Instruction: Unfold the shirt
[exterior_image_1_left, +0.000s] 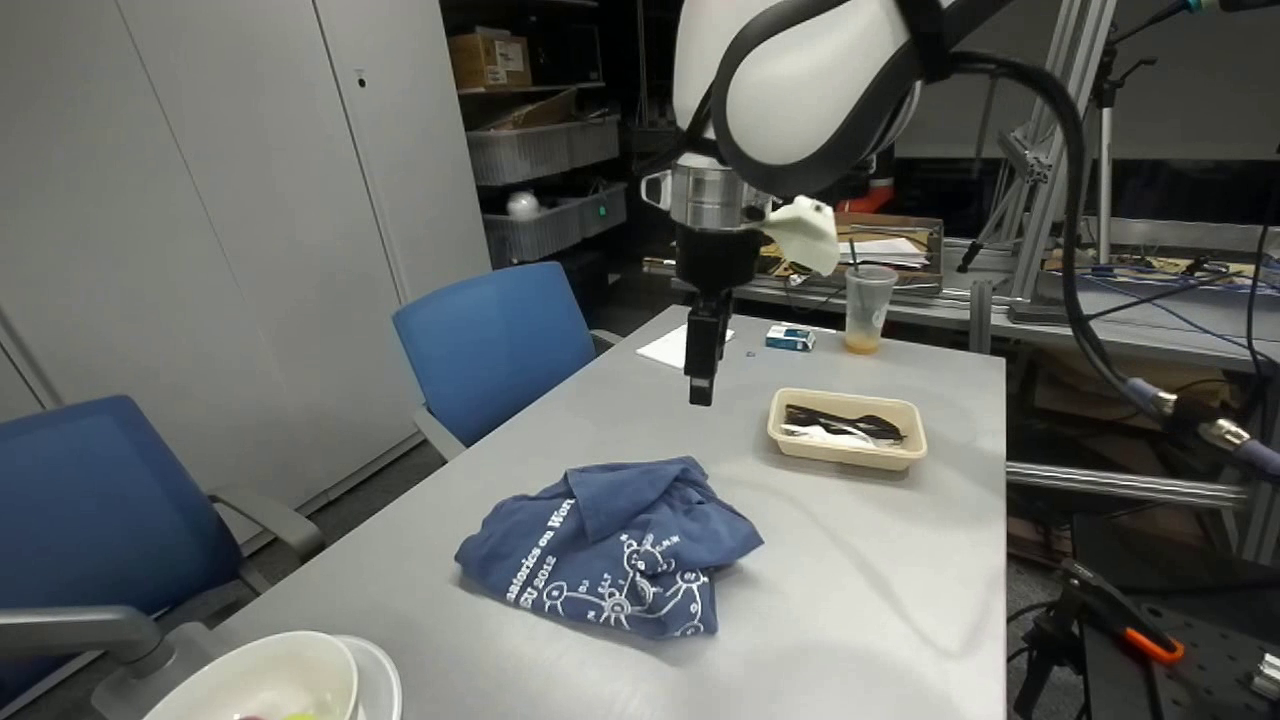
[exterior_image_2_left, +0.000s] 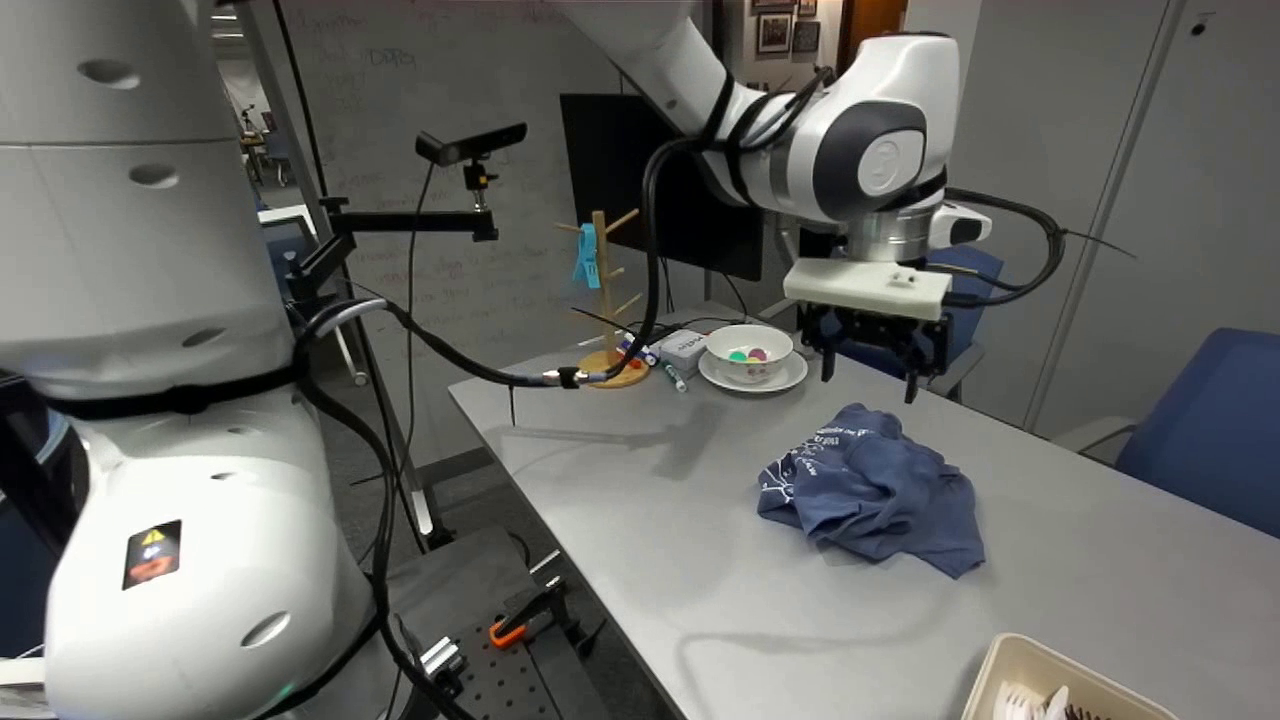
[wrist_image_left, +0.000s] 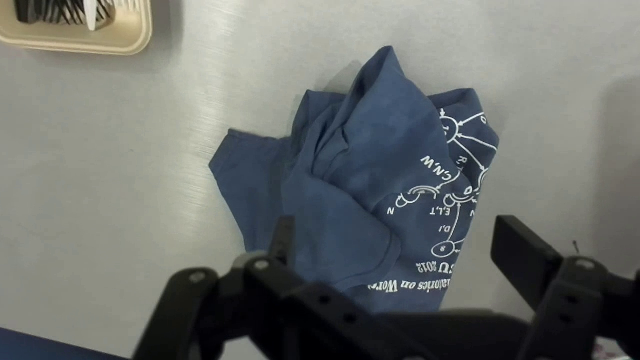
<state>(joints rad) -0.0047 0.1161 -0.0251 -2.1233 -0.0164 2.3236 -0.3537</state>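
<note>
The navy-blue shirt lies crumpled and folded over itself on the grey table. Part of its white lettering and diagram faces up; the rest is hidden in the folds. It also shows in an exterior view and in the wrist view, where a hemmed edge lies folded over the print. My gripper is above the table and apart from the shirt. It also shows edge-on in an exterior view. In the wrist view the gripper has its fingers wide apart with nothing held between them.
A beige tray of plastic cutlery stands on the table near the shirt. A white bowl on a plate and a wooden stand are at another end. A plastic cup and blue chairs are also around.
</note>
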